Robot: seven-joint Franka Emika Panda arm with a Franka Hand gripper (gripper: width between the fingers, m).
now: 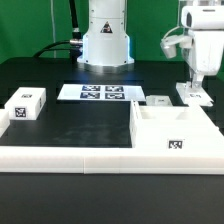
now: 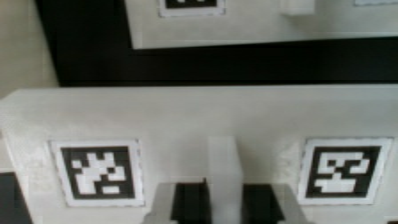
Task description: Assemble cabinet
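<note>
My gripper [image 1: 196, 92] sits narrow astride a tagged panel [image 2: 214, 118] just beside the cabinet [image 1: 172, 128]; clamped or not, I cannot tell. Pickup step, I reckon: next needs a clean carry to the cabinet.

Black table [image 1: 60, 125]. Bears marker board [image 1: 103, 92] at back centre, tagged block [image 1: 24, 105] at the exterior view's left, small piece [image 1: 158, 101] and panel [image 1: 190, 98] at right rear. Cabinet [image 1: 150, 138] at front right, against long white rail [image 1: 60, 158] along near edge.

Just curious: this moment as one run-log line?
gripper: astride rib of white tagged panel | grip: unclear | cabinet body: untouched
</note>
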